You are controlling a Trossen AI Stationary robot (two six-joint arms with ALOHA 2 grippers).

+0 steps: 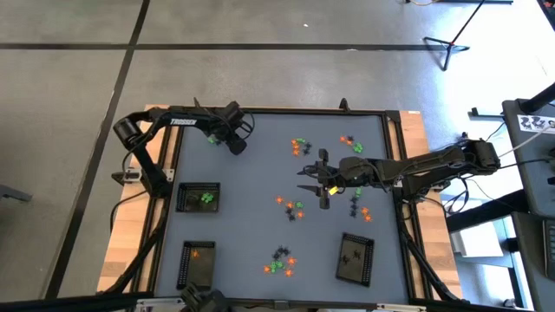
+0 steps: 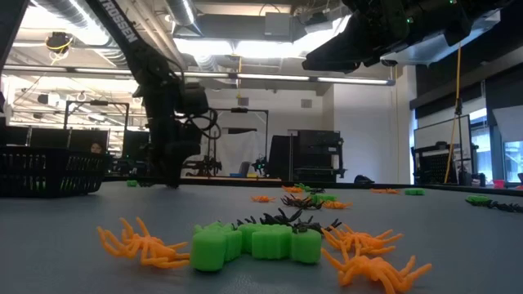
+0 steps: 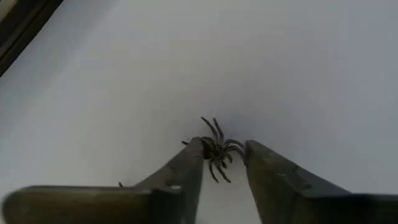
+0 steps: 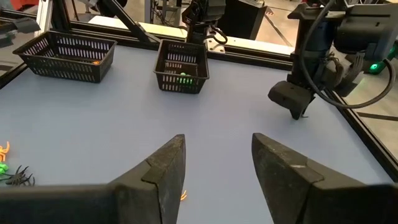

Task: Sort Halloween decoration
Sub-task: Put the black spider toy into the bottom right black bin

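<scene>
The Halloween decoration is small orange, green and black trinkets lying in loose clusters (image 1: 290,208) on the grey table, with orange spiders and green pieces (image 2: 253,243) close in the low view. My left gripper (image 1: 236,146) points down at the table's far left, open. A black spider (image 3: 216,148) lies on the table between its fingertips (image 3: 224,152). My right gripper (image 1: 312,179) hangs open above the table's middle with nothing between its fingers (image 4: 217,168). My left gripper comes at the black spider from above, one finger on each side, with the spider lying flat on the table. One fingertip (image 3: 198,152) is against the spider's legs (image 3: 208,144). Whether the other finger touches it, I cannot tell.
Three black mesh trays stand on the table: one with green pieces (image 1: 198,198) at the left, one with an orange piece (image 1: 197,260) at the near left, one (image 1: 355,258) at the near right. More clusters lie at the far middle (image 1: 299,147) and the near middle (image 1: 282,262).
</scene>
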